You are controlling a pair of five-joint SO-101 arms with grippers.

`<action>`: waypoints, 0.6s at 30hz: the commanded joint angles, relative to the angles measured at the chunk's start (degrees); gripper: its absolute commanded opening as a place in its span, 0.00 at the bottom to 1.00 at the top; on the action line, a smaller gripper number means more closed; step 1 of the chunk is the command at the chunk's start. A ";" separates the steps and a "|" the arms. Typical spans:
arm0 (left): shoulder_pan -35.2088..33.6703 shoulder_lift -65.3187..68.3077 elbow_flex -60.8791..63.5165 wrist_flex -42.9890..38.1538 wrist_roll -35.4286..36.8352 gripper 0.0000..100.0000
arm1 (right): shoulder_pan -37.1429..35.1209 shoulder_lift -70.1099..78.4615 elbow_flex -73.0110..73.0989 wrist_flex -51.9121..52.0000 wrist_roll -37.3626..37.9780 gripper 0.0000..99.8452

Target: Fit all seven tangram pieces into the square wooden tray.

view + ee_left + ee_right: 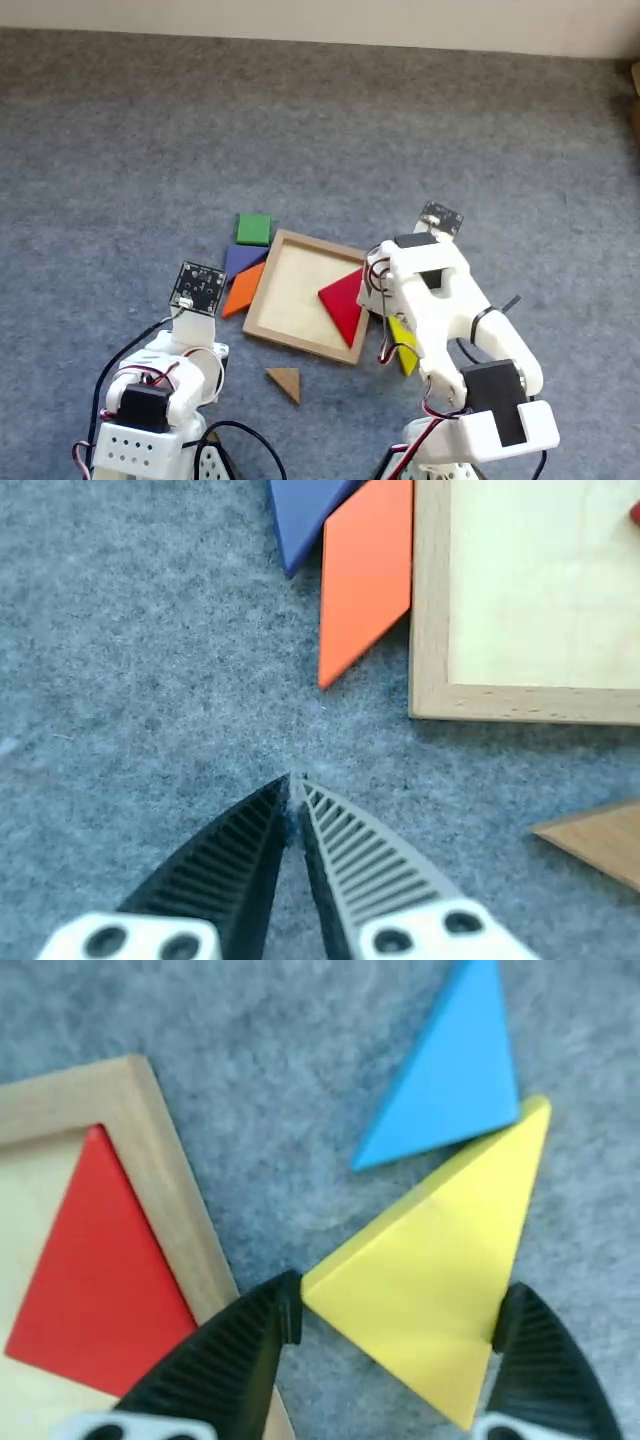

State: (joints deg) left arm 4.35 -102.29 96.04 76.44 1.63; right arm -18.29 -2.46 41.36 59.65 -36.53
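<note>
Your worktop (450, 130) is covered in a nubby grey, carpet-like fabric, and the square wooden tray (262, 287) lies on it between the two arms, with a pale, smooth floor and a raised light-wood rim. One flat, matte piece sits inside it: the red triangle (343, 303), tucked against the tray's right rim. Along the tray's left side lie three more pieces. The green square (253, 229) is farthest from you, then the dark blue triangle (240, 258), then the orange parallelogram (243, 290), whose long edge rests just beside the rim. A small brown wooden triangle (285, 382) lies apart on the fabric, near of the tray. Your left gripper (293, 780) sits low over bare fabric with its ribbed, pointed jaws pressed together, holding nothing. The orange parallelogram's near tip and the tray's near-left corner lie just far of those jaws, apart from them. Your right gripper (400, 1300) is just right of the tray, its jaws spread wide around the thick yellow triangle (430, 1290), one jaw at its corner by the rim, the other along its opposite edge. The light blue triangle (450, 1070) lies just beyond the yellow one, close beside its far edge.
</note>
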 commanded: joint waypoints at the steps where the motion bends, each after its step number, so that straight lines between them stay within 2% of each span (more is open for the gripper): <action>1: -0.48 -1.27 1.10 0.09 0.53 0.00 | 1.19 0.48 -0.22 1.01 0.53 0.27; 18: -0.48 -1.27 1.10 0.09 0.53 0.00 | 3.74 0.04 1.71 2.42 3.60 0.27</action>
State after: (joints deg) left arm 4.35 -102.29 96.04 76.44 1.63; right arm -16.44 -2.55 42.24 60.00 -33.71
